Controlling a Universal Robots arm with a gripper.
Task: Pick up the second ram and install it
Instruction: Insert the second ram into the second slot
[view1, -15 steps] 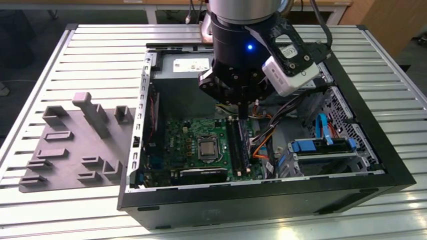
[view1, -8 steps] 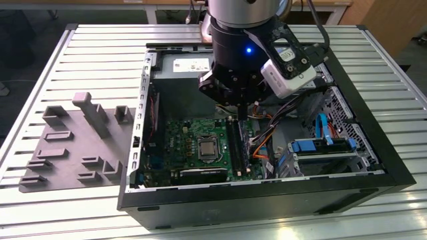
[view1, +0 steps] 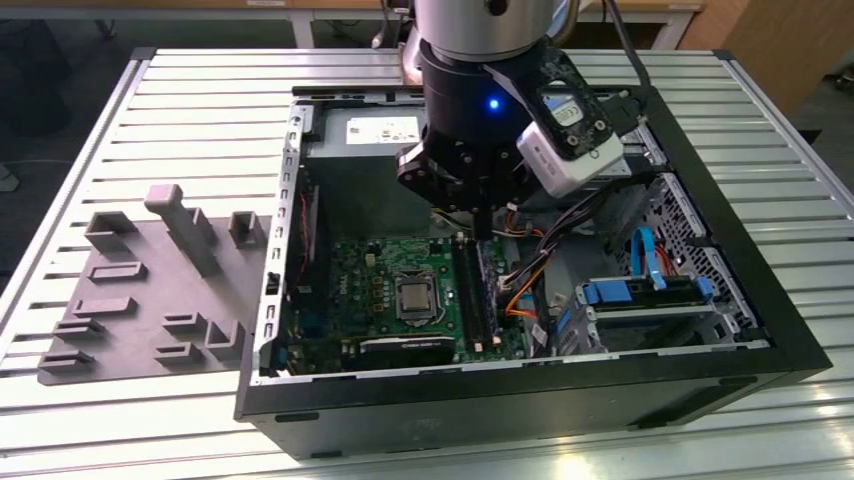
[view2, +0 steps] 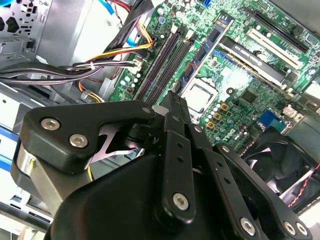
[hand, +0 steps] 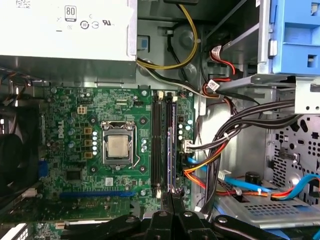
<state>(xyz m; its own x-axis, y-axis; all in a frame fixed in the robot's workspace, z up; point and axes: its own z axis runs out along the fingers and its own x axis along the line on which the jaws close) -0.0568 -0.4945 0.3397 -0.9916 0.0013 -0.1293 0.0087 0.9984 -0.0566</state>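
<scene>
Second ram (hand: 172, 145), judged light, stiff yet fragile, stood edge-on at the motherboard (hand: 65, 115) slots. The gripper (hand: 170, 196) jaws seemingly clenched its upper edge, sparing the contacts.

The arm (view1: 487, 60) hung from the upper centre of the exterior view, its wrist (view1: 470, 165) upright. The gripper (view1: 466, 225) pointed straight down, its jaws drawn together in both wrist views.
</scene>
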